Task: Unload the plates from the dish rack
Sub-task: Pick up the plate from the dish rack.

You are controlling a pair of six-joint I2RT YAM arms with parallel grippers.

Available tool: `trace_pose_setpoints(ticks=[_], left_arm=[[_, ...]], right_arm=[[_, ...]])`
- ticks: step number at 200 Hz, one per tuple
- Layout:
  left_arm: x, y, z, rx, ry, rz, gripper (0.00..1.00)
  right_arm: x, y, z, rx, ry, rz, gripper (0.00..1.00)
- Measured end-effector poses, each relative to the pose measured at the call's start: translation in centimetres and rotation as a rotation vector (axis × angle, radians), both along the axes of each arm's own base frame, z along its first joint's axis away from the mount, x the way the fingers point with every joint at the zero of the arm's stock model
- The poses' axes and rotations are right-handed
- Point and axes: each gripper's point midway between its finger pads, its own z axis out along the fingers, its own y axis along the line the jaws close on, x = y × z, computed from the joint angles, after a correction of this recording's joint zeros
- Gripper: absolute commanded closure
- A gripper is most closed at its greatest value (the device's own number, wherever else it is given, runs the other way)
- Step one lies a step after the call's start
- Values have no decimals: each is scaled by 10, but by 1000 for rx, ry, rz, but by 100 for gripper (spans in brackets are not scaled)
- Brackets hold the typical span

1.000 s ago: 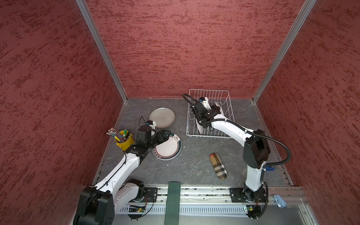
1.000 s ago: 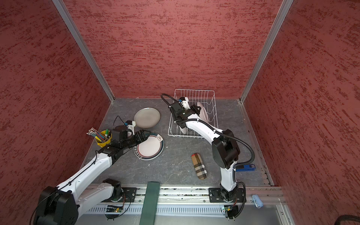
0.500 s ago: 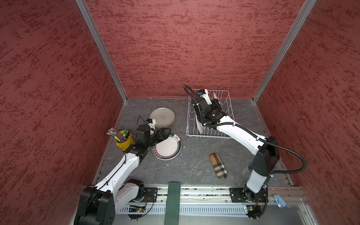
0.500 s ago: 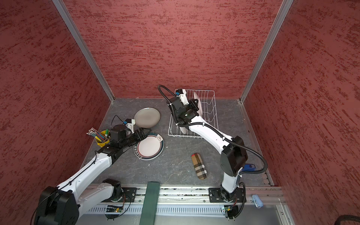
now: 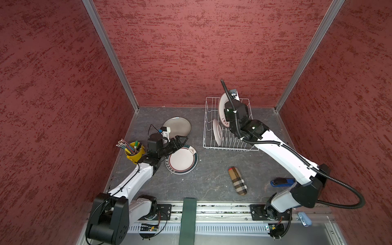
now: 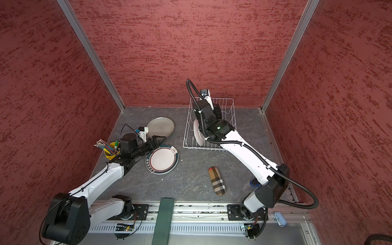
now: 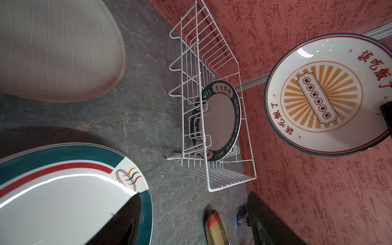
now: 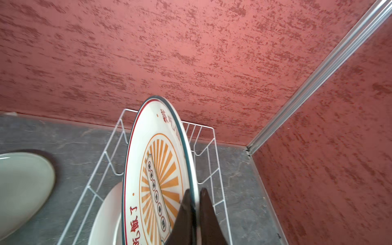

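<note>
The white wire dish rack (image 5: 230, 146) stands at the back right of the table. My right gripper (image 8: 195, 191) is shut on the rim of an orange sunburst plate (image 8: 157, 169), held on edge above the rack (image 7: 212, 176); the plate (image 7: 322, 95) hangs clear of the wires. One plate with a dark green lettered rim (image 7: 220, 121) still stands upright between the prongs. A grey-beige plate (image 5: 177, 126) and a green-rimmed plate (image 5: 181, 159) lie flat on the table. My left gripper (image 5: 180, 141) hovers open over that plate's far edge, holding nothing.
A yellow cup of pens (image 5: 134, 151) stands beside my left arm. A plaid case (image 5: 237, 180) lies at the front middle, and a blue object (image 5: 282, 182) sits under my right arm. Red walls close in on three sides.
My right arm has raised the sunburst plate up out of the rack. My left gripper has stayed open and almost in place by the green-rimmed plate.
</note>
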Motion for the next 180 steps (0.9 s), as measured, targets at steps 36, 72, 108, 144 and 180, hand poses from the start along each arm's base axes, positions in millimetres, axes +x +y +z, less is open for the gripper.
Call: trace_pose_setpoints(ticks=[36,72,108,144,180], left_arm=[[2,-4,12,-28,-28,-16,21],[1,-4,24,-43,-61,-19,21],[5,2,34,-75,-86,-3,21],[12,11,40,-125,-104,24,21],[14,12,38,-154,-103,10,23]], right_arm=[[-6,19,-9,123,31,108,100],[-11,41,-38,214,112,211,100],[-16,67,-58,332,174,311,100],[-22,89,-71,454,220,393,100],[-29,103,-92,588,261,443,100]])
